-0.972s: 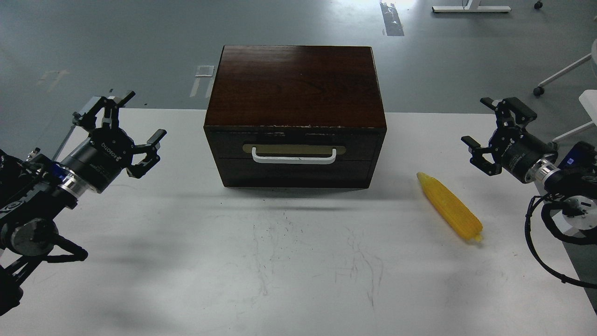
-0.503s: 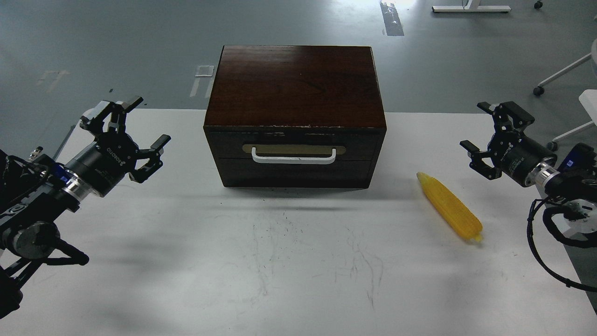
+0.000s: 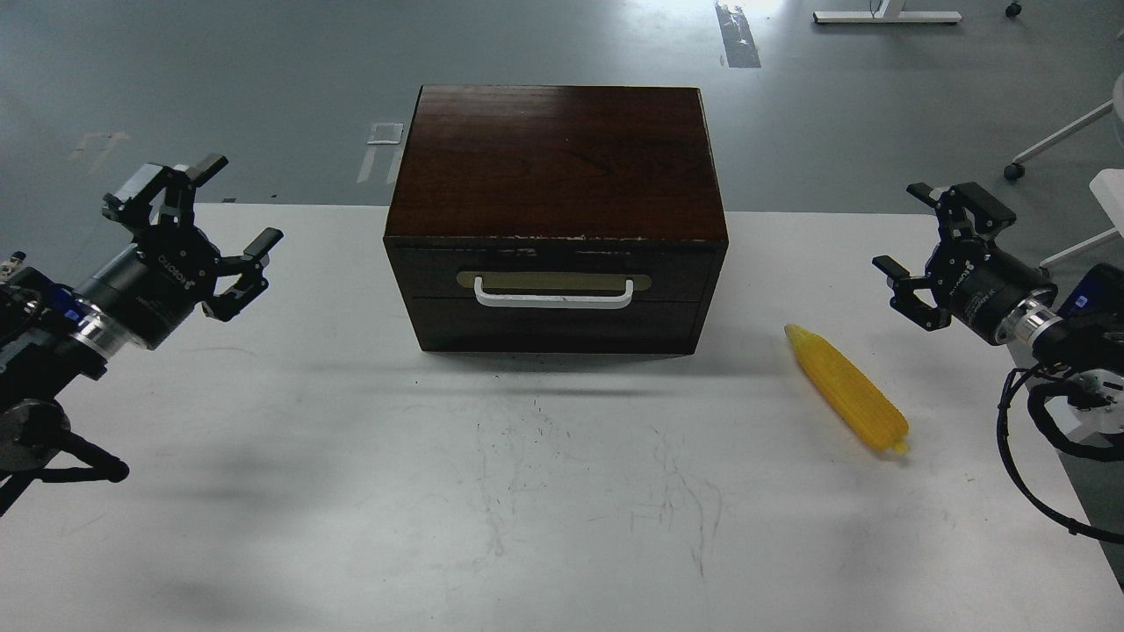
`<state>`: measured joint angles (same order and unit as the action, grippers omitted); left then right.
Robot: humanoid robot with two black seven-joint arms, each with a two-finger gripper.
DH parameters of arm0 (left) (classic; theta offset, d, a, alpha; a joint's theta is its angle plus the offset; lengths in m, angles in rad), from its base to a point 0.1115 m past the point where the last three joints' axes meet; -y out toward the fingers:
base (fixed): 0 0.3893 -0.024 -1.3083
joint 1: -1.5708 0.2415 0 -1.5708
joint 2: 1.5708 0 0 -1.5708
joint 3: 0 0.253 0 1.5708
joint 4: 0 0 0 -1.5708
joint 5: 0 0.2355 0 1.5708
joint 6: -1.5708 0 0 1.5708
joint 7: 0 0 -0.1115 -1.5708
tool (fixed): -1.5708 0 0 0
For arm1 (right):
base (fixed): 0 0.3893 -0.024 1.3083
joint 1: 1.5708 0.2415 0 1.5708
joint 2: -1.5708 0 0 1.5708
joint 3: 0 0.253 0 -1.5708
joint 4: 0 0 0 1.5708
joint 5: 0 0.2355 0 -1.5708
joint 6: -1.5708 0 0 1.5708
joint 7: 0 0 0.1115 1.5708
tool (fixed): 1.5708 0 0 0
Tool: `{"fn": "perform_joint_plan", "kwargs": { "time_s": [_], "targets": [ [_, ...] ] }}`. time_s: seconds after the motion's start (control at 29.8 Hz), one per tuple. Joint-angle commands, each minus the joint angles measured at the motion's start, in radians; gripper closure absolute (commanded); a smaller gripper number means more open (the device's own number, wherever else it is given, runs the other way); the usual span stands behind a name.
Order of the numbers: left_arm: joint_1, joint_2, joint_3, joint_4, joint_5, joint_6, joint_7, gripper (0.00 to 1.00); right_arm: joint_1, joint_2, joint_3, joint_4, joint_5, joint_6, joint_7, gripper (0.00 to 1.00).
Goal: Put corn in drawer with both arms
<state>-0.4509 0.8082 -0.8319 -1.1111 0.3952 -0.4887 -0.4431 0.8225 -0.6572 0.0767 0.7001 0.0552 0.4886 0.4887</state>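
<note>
The yellow corn (image 3: 846, 389) lies on the white table, right of the box, tapered end towards the box. The dark brown box (image 3: 556, 211) stands at the table's back middle. Its drawer (image 3: 555, 294) is shut, with a white bar handle (image 3: 553, 294) on a brass plate. My left gripper (image 3: 204, 219) is open and empty, raised well left of the box. My right gripper (image 3: 926, 244) is open and empty, raised above and to the right of the corn.
The white table (image 3: 544, 491) has scuff marks in the middle front. Grey floor lies behind it. A white chair (image 3: 1067, 140) stands off the table at the far right. Black cables (image 3: 1027, 456) hang by my right arm.
</note>
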Motion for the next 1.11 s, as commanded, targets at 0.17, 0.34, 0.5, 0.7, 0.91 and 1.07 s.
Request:
{"fn": "perform_joint_plan", "kwargs": {
  "time_s": [0.17, 0.34, 0.5, 0.7, 0.91, 1.07],
  "targets": [
    [-0.258, 0.045, 0.005, -0.151, 0.568, 0.0, -0.046, 0.01, 0.003, -0.001, 0.017, -0.004, 0.0, 0.0, 0.0, 0.0],
    [-0.357, 0.017, 0.022, -0.309, 0.881, 0.0, -0.046, 0.01, 0.003, -0.001, 0.021, -0.005, 0.0, 0.0, 0.0, 0.0],
    [-0.549, -0.134, 0.207, -0.362, 1.193, 0.0, -0.046, 0.01, 0.003, -0.001, 0.021, -0.01, 0.0, 0.0, 0.0, 0.0],
    [-0.765, -0.267, 0.514, -0.285, 1.395, 0.0, -0.046, 0.01, 0.003, -0.016, 0.023, -0.007, 0.0, 0.0, 0.0, 0.0],
    [-0.873, -0.362, 0.689, -0.205, 1.547, 0.0, -0.046, 0.01, -0.002, -0.027, 0.025, -0.007, 0.0, 0.0, 0.0, 0.0],
    [-0.879, -0.417, 0.718, -0.147, 1.642, 0.0, -0.046, 0.01, -0.002, -0.028, 0.025, -0.007, 0.0, 0.0, 0.0, 0.0]
  ]
}}
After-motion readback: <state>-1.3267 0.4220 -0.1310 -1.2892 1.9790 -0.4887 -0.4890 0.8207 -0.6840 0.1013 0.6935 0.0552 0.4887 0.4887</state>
